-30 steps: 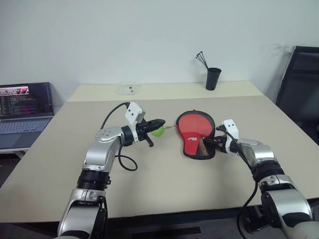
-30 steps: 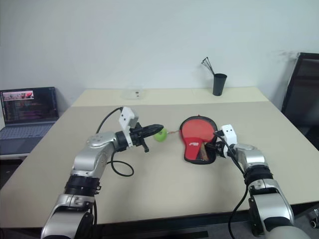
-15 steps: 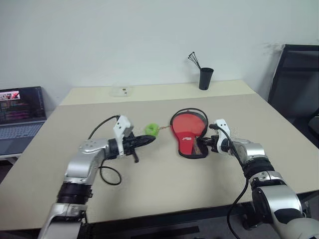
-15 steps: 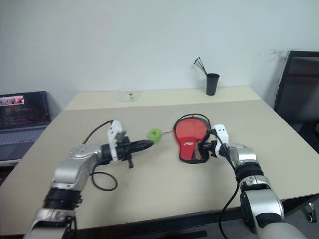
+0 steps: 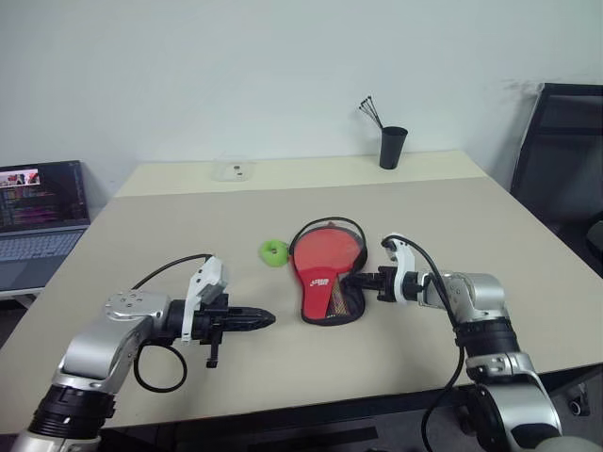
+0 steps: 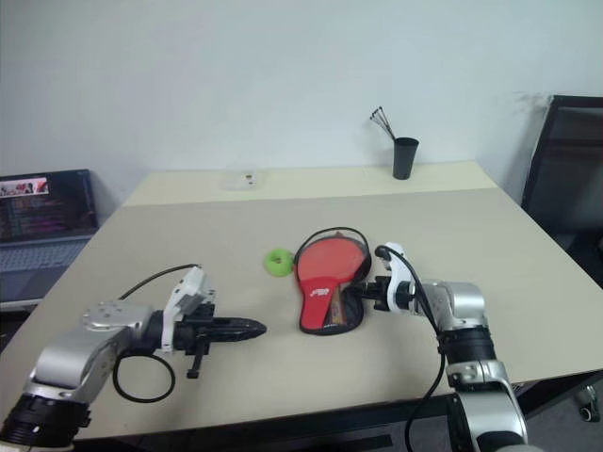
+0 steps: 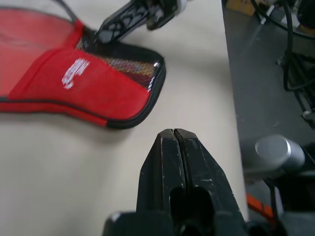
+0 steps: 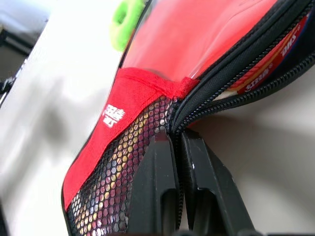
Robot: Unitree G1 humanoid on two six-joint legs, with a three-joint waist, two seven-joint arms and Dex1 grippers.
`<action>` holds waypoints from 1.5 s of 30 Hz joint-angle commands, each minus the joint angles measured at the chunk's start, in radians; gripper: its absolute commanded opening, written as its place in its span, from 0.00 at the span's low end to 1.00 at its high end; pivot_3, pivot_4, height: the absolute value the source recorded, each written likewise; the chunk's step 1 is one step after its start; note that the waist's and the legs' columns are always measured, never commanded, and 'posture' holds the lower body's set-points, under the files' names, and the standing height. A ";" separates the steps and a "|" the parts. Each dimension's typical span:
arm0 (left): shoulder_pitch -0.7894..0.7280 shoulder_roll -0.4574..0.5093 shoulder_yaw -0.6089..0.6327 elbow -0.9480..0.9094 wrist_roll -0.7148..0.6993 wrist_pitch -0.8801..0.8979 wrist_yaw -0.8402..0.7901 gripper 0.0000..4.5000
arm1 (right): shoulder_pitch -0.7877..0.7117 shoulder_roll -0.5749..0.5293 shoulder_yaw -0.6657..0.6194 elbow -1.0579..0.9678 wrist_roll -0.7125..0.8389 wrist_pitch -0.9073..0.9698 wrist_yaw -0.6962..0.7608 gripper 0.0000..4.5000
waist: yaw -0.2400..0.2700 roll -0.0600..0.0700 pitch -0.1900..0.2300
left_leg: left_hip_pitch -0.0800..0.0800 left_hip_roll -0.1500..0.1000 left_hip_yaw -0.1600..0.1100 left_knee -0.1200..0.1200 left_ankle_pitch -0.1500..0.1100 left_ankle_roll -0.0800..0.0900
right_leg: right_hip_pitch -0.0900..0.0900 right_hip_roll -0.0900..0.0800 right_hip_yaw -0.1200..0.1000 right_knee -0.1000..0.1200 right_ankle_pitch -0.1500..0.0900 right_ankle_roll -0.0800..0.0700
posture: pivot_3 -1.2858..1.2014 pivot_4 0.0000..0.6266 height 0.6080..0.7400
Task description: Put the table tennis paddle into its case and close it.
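The case (image 5: 323, 268) lies red mesh side up in the middle of the table, its zip parted along the right edge. The table tennis paddle (image 8: 269, 60) is inside it, and a strip of it shows through the zip gap. My right gripper (image 5: 357, 281) is shut on the case's zip edge near the narrow end; in the right wrist view its fingers (image 8: 157, 167) pinch the black zip band. Left of the case and nearer the front edge, my left gripper (image 5: 265, 320) is shut with nothing in it and points toward the case (image 7: 74, 78).
A green ring (image 5: 274, 251) lies just left of the case. At the back stand a black cup with sticks (image 5: 391, 148) and a small clear box (image 5: 233, 170). A laptop (image 5: 38, 212) sits off to the left, a black chair (image 5: 565, 151) to the right.
The right gripper has shut on the case's edge and dragged the case left and nearer. The left arm has drawn back and down, away from the green ring. The camera has shifted too.
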 commanded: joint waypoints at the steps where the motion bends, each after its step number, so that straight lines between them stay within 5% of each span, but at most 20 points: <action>1: 0.021 0.019 0.025 -0.059 -0.036 0.008 -0.007 0.00 | 0.084 0.014 -0.027 -0.184 0.057 0.104 -0.053 0.01 | 0.003 0.000 0.000 | 0.000 0.000 0.000 0.000 0.000 0.000 | 0.000 0.000 0.000 0.000 0.000 0.000 | 0.52 0.24 1.00; 11: 0.054 0.034 0.000 -0.118 -0.069 0.032 -0.033 0.00 | 0.311 0.037 -0.132 -0.482 0.132 0.319 -0.178 0.01 | 0.014 0.000 0.000 | -0.001 -0.001 0.000 0.000 0.000 0.000 | -0.001 -0.001 0.000 -0.001 0.000 0.000 | 0.52 0.24 1.00; 24: 0.032 0.033 -0.030 -0.086 -0.046 0.005 -0.056 0.00 | 0.377 -0.007 -0.228 -0.624 0.230 0.430 -0.205 0.01 | 0.026 -0.001 0.000 | -0.002 -0.002 0.000 0.000 -0.001 0.000 | -0.001 0.000 -0.001 -0.003 -0.001 0.000 | 0.52 0.24 1.00; 36: 0.014 0.025 -0.041 -0.049 -0.024 -0.024 -0.048 0.00 | 0.333 0.090 -0.230 -0.571 0.212 0.386 -0.289 0.01 | 0.019 -0.001 0.000 | -0.003 -0.001 0.000 0.000 -0.001 0.000 | -0.001 0.001 -0.001 -0.005 -0.001 0.000 | 0.52 0.24 1.00; 45: 0.033 0.026 -0.021 -0.042 -0.022 -0.039 -0.029 0.00 | 0.324 -0.005 -0.153 -0.547 0.201 0.284 -0.258 0.58 | 0.017 -0.001 0.000 | -0.004 -0.001 0.001 -0.001 -0.001 0.001 | -0.001 0.001 -0.001 -0.007 0.000 0.001 | 0.52 0.24 1.00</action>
